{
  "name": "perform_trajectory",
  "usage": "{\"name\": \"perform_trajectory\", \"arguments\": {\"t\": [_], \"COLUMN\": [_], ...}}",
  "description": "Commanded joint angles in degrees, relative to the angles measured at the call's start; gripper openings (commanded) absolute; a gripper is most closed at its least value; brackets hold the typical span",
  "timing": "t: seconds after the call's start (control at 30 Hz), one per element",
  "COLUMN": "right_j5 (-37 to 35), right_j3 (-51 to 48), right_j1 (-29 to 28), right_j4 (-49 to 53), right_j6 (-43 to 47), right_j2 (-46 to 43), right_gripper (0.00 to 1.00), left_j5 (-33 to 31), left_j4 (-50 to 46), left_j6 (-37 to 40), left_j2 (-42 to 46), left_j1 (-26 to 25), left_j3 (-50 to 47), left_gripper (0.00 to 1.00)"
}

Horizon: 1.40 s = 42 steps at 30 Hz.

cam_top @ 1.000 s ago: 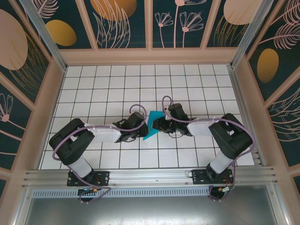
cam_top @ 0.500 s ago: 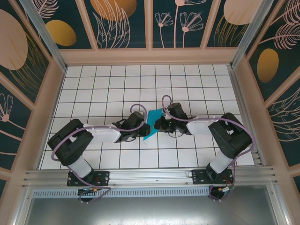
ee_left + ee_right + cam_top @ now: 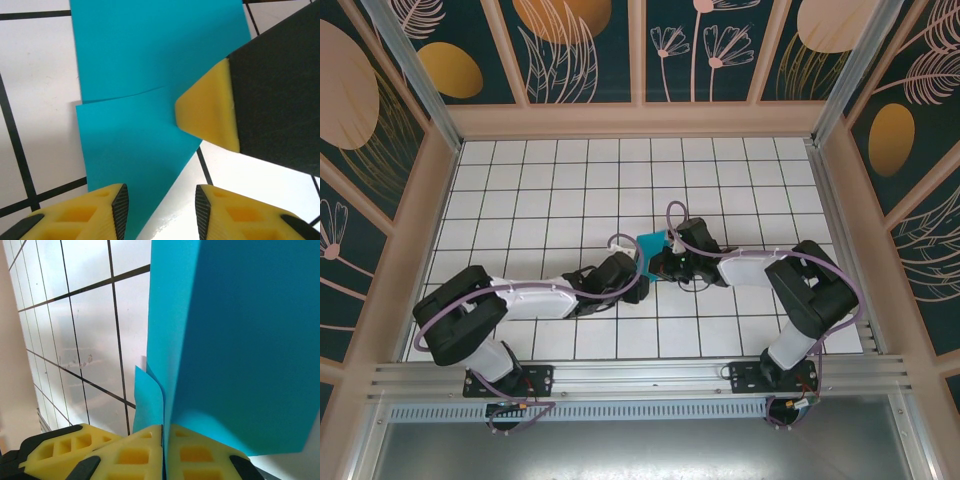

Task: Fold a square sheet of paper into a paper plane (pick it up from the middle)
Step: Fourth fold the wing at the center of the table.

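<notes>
The teal square sheet of paper (image 3: 652, 243), partly folded, lies at the middle of the tiled floor between both grippers. In the right wrist view the sheet of paper (image 3: 230, 335) stands up on edge, and my right gripper (image 3: 164, 440) is shut on its folded layers. In the left wrist view the sheet of paper (image 3: 140, 90) shows a folded flap and a slanting lower edge. My left gripper (image 3: 160, 212) hovers open just over that slanting edge. The right gripper's yellow fingertip (image 3: 207, 112) touches the paper's right side. From above, left gripper (image 3: 638, 272) and right gripper (image 3: 658, 262) nearly meet.
The white tiled floor (image 3: 570, 190) with black grid lines spreads around the paper. Wooden-framed patterned walls (image 3: 415, 210) close it in on three sides. An aluminium rail (image 3: 640, 375) runs along the near edge by the arm bases.
My left gripper has opened and slid right, covering the paper's lower tip. My right gripper has shut on the paper and barely moved.
</notes>
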<state>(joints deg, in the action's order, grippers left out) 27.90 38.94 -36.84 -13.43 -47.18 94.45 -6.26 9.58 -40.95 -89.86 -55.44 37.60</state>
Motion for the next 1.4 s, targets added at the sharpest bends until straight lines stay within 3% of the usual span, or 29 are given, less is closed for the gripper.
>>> {"name": "perform_trajectory", "arguments": {"t": [0.0,0.3,0.87,1.37], "right_j5": [-0.26,0.66,1.02,0.58], "right_j3": [1.65,1.90,3.00,3.14], "right_j1": [-0.28,-0.25,-0.27,-0.19], "right_j4": [0.53,0.23,1.10,2.08], "right_j6": [-1.21,-2.01,-1.61,-1.03], "right_j2": [-0.17,-0.72,-0.43,-0.45], "right_gripper": [0.11,0.16,0.22,0.27], "left_j5": [-3.60,-6.78,-8.41,-8.98], "left_j4": [-0.41,-1.43,-1.22,-2.01], "left_j6": [1.61,2.90,1.88,1.67], "left_j2": [-0.85,-3.60,-4.53,-4.88], "left_j1": [-1.21,-1.99,-2.05,-2.03], "left_j3": [0.17,1.94,3.08,3.23], "left_gripper": [0.43,0.43,0.33,0.15]}}
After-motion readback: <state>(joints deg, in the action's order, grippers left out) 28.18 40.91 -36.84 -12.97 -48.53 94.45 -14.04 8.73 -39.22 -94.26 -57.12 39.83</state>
